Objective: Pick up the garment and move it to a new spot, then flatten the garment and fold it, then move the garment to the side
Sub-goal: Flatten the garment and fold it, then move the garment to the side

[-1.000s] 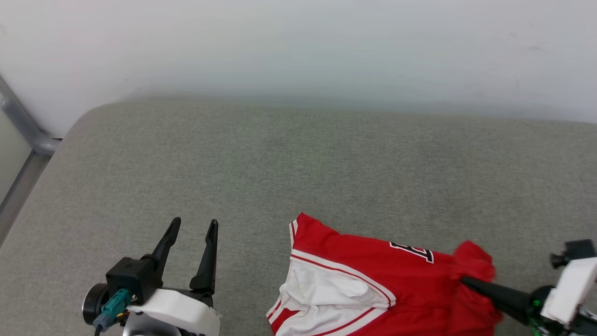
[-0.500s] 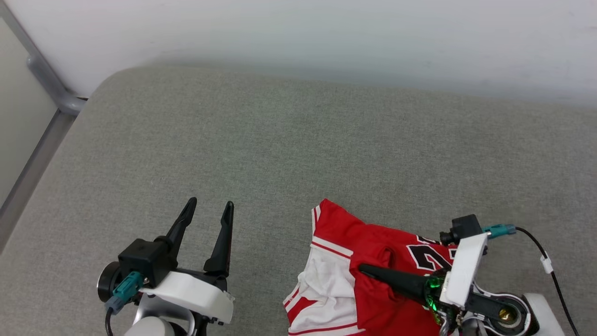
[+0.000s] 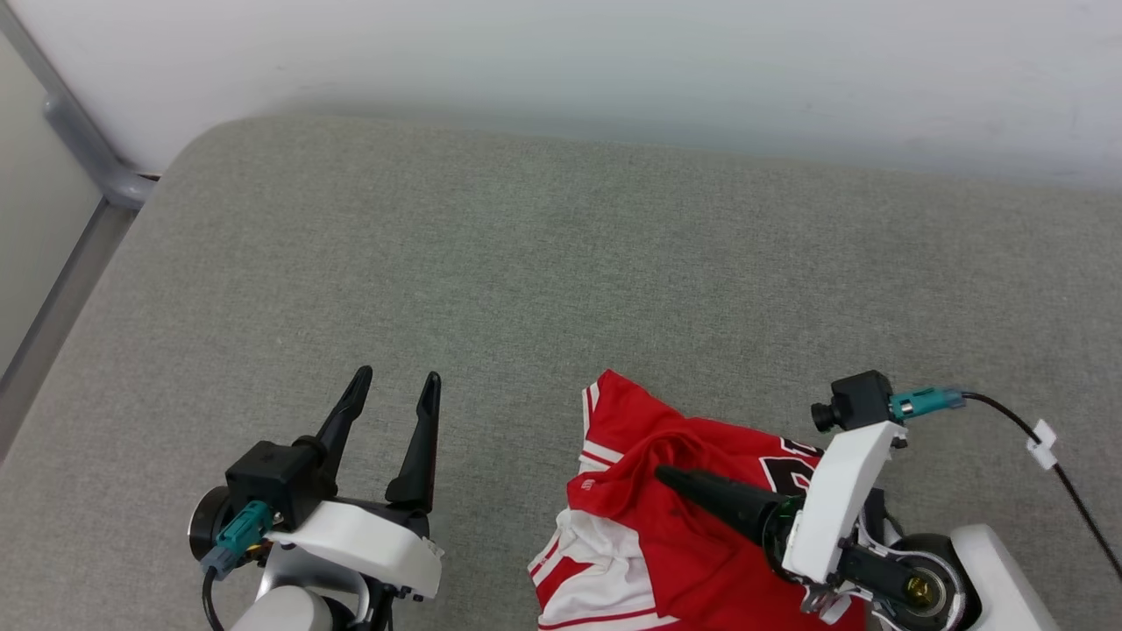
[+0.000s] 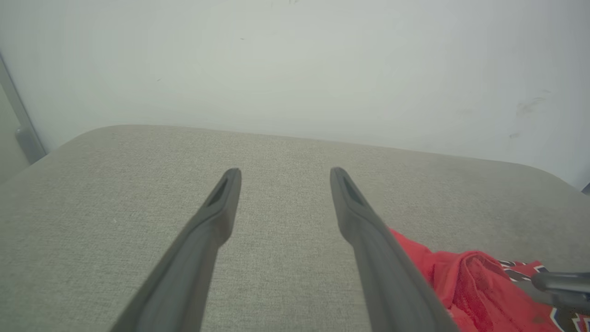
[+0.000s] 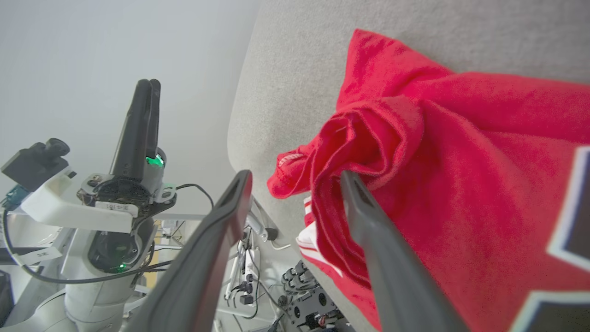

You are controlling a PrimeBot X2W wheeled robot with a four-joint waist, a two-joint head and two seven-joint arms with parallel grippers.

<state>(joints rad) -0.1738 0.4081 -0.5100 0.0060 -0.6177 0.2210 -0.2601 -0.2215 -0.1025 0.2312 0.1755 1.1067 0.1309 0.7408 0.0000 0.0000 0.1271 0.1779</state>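
The garment (image 3: 635, 419), a red jersey with white sleeve and black lettering, lies crumpled at the near edge of the grey cushion; the frame cuts off its lower part. My right gripper (image 3: 664, 475) points left over its middle. In the right wrist view that gripper (image 5: 296, 177) stands open, its right finger resting against a bunched red fold of the garment (image 5: 461, 161). My left gripper (image 3: 396, 379) hovers open and empty to the left of the cloth, apart from it. From the left wrist, the same gripper (image 4: 286, 173) shows bare cushion between its fingers and the garment (image 4: 465, 276) at the lower right.
The grey cushioned surface (image 3: 526, 263) stretches wide behind and to the left of the jersey. A white wall (image 3: 561, 61) backs it, and a grey metal rail (image 3: 79, 149) runs along the left. A black cable (image 3: 1052, 447) trails from my right wrist.
The head camera shifted. My right gripper, shut on a bunch of red cloth, carried it leftward over the jersey and has now opened, leaving the fold lying there. The left gripper stayed open.
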